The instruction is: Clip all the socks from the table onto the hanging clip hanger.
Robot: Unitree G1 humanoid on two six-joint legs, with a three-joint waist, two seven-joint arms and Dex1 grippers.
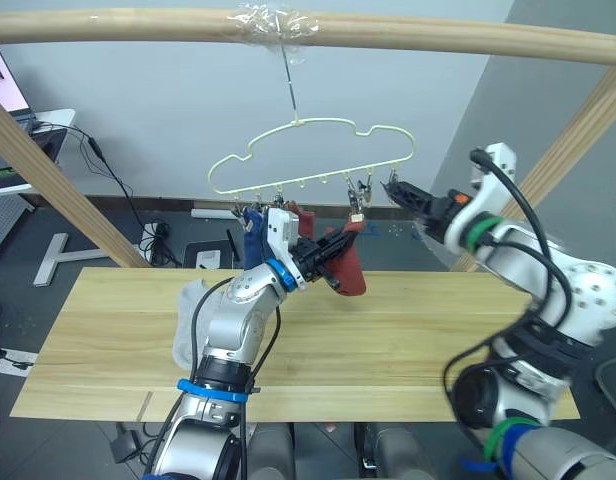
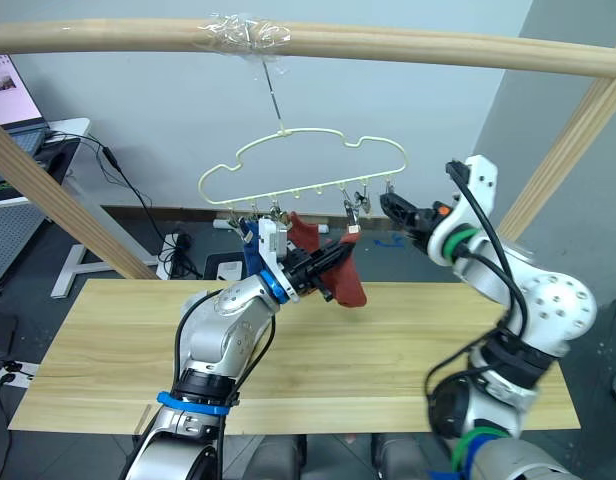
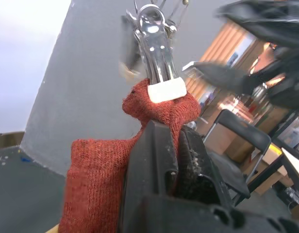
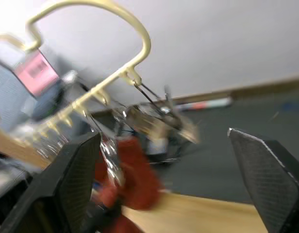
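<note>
The pale yellow clip hanger [image 1: 310, 150] hangs by its hook from the top pole. A blue sock [image 1: 253, 236] and a rust red sock [image 1: 303, 221] dangle from clips on its left half. My left gripper [image 1: 331, 247] is shut on a second rust red sock [image 1: 350, 268]. A metal clip [image 3: 158, 73] bites that sock's top edge [image 3: 157, 106] just above my fingers [image 3: 161, 145]. My right gripper [image 1: 400, 190] is open beside the hanger's right end, its fingers [image 4: 79, 167] spread wide near the end clip [image 4: 154, 99]. A light grey sock [image 1: 188, 318] lies on the table [image 1: 408, 330] behind my left arm.
A round wooden pole [image 1: 438, 38] crosses overhead, with slanted poles at the left [image 1: 58, 185] and right [image 1: 578, 130]. A desk with a monitor [image 1: 3, 80] stands at the far left, with cables on the floor behind the table.
</note>
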